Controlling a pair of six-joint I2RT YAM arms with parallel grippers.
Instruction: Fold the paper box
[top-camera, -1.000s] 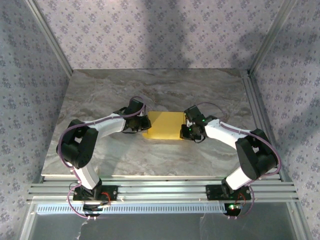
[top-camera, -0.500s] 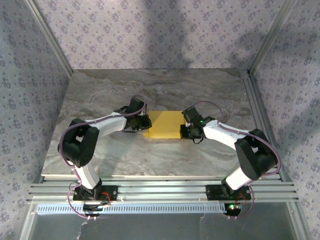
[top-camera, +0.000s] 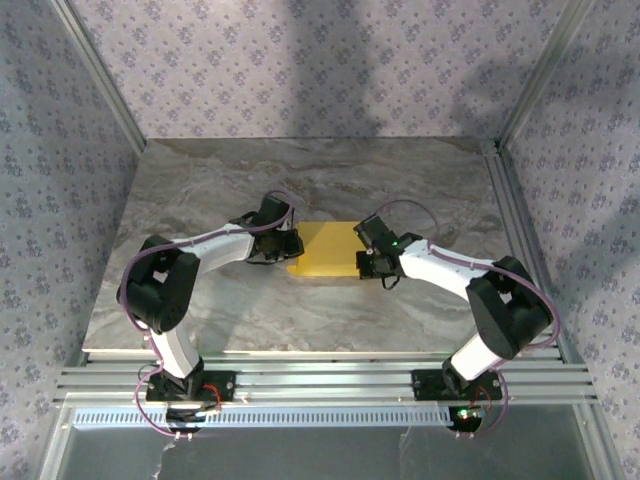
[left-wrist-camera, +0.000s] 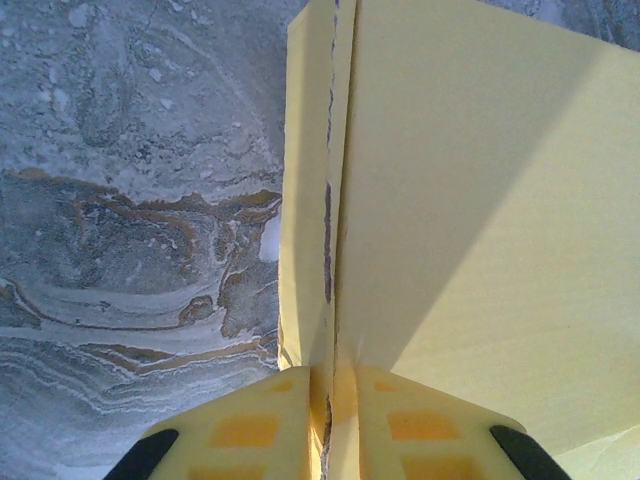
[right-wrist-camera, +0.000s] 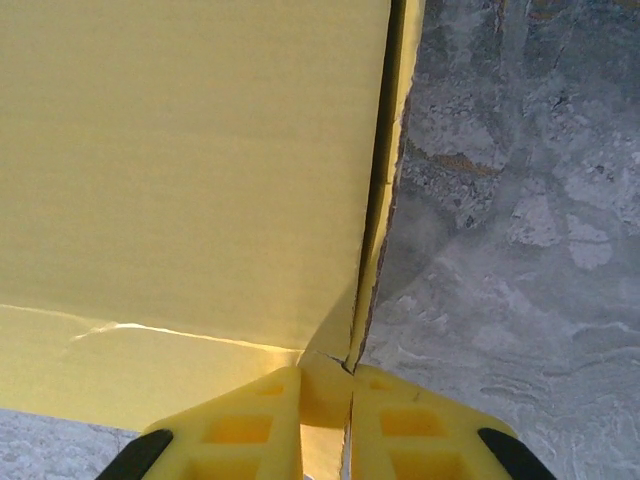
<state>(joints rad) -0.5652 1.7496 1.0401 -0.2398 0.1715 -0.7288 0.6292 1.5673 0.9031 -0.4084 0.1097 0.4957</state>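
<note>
Table (top-camera: 200, 190) lies open round paper box (top-camera: 328, 250); left pincer (left-wrist-camera: 332, 378), right pincer (right-wrist-camera: 350, 380) grip edges.

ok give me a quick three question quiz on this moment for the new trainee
1. True or false: the flat yellow cardboard box lies between the left gripper and the right gripper.
2. The right gripper is: A) open above the box, B) shut on an edge of the box, C) shut on nothing.
3. What surface lies under the box?

Key: 1 true. 2 B. 3 the grey marbled table.
</note>
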